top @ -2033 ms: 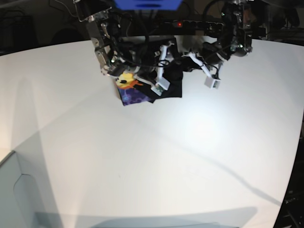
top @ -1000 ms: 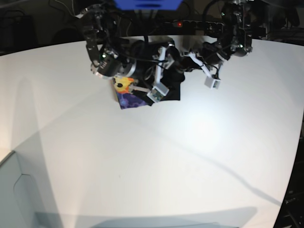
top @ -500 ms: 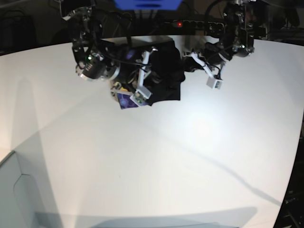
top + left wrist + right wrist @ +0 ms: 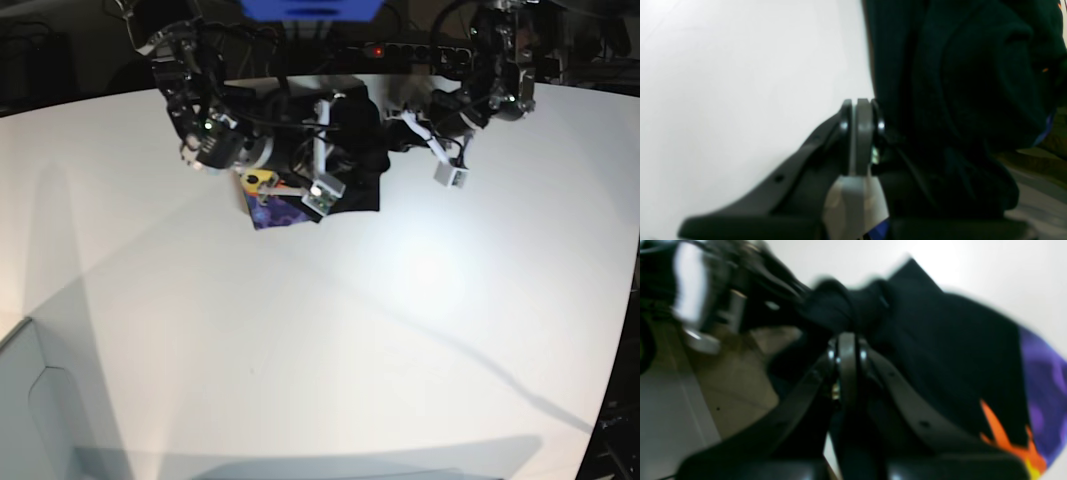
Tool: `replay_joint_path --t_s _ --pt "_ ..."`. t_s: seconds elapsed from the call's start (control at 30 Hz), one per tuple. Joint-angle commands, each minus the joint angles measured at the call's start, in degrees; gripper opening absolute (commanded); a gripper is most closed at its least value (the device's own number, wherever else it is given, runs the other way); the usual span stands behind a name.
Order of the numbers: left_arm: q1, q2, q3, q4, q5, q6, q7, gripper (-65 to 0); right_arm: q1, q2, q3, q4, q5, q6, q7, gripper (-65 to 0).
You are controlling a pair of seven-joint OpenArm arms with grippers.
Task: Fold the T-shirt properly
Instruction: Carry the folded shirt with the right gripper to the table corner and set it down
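The black T-shirt (image 4: 358, 178) lies bunched at the far middle of the white table (image 4: 400, 330), its yellow and purple print (image 4: 266, 200) showing at the left edge. In the right wrist view my right gripper (image 4: 846, 338) is shut, with a gathered fold of the T-shirt (image 4: 940, 340) pinched at its tips and the print (image 4: 1040, 373) to the right. My left gripper (image 4: 862, 101) is shut at the edge of the T-shirt (image 4: 957, 83), which drapes over one finger. In the base view the left gripper (image 4: 393, 118) points at the shirt's right side.
A power strip with a red light (image 4: 375, 49) runs along the table's far edge behind the arms. The corner of a pale grey box (image 4: 30, 400) shows at the lower left. Dark clutter stands beyond the table.
My right gripper has shut on the cloth. The right arm swung left and came back toward the shirt, and the print shows again. The left arm has not moved.
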Motion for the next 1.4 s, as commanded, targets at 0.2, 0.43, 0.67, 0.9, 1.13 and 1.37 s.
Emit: replay_joint_path --t_s 0.2,0.43,0.67,0.9,1.13,1.37 --pt "0.2 -0.37 -0.13 0.94 -0.09 0.04 0.23 -62.0 3.26 -0.2 -2.16 -17.68 0.66 0.2 13.78 -65.0" --pt "0.03 -0.37 -0.13 0.94 0.0 0.04 0.23 -62.0 6.78 1.29 -1.01 -37.37 0.84 0.2 26.53 -65.0" --pt "-0.15 -0.37 -0.13 0.94 -0.09 0.04 0.23 -62.0 6.51 1.12 17.54 -41.77 0.84 -0.06 27.5 -65.0" --pt "-0.24 -0.37 -0.13 0.94 0.35 0.04 0.23 -62.0 5.46 1.38 43.38 -41.51 0.57 -2.7 27.5 -65.0" --pt "-0.77 -0.37 -0.13 0.85 0.35 0.04 0.23 -62.0 5.46 1.38 61.4 -41.68 0.57 -13.6 28.2 -65.0" --pt "-1.03 -0.37 -0.13 0.85 0.35 0.04 0.23 -62.0 6.6 1.47 67.12 -41.86 0.57 -14.21 33.83 -65.0"
